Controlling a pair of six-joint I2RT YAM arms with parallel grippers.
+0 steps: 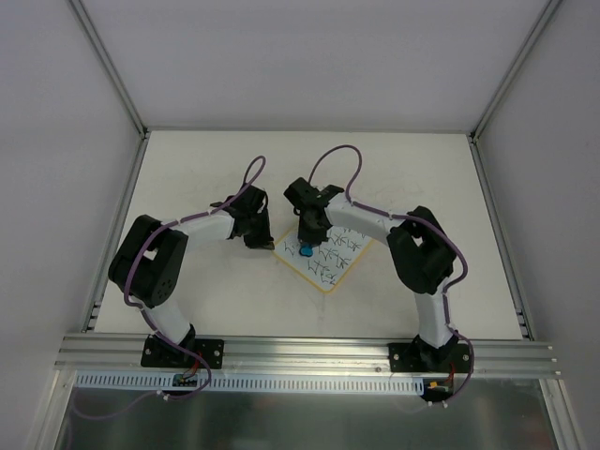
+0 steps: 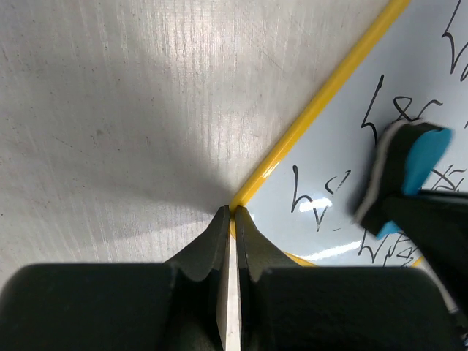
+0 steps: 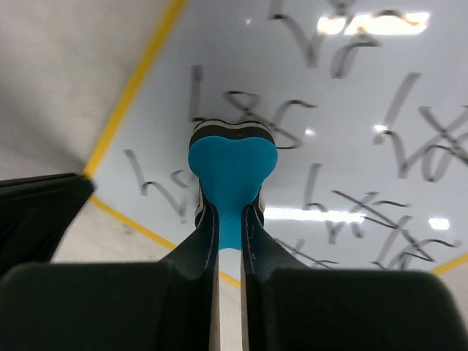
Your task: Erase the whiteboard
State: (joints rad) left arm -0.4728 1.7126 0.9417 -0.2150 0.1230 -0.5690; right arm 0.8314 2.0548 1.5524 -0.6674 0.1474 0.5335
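The whiteboard lies flat on the table, near its middle and slightly toward the near edge. It is turned so that its corners point left, right, near and far. A thin yellow border runs round it, and dark handwritten marks cover the visible face.

Left arm: it reaches in from the left base, and the left gripper sits at the board's left corner. In the left wrist view, the fingers of the left gripper are drawn together with only a thin slit between them. Their tips meet the yellow border of the whiteboard at that corner. The board's yellow edge is visible between the fingertips. Whether the tips press on the border cannot be told.

Centre: a blue eraser stands on the left part of the board, near that same corner. In the left wrist view the eraser shows a blue body over a pale and dark layered pad.

Right arm: it reaches in from the right base, over the board. The right gripper is above the eraser. In the right wrist view, the right gripper is clamped on the eraser, whose pad faces the marked surface of the whiteboard.
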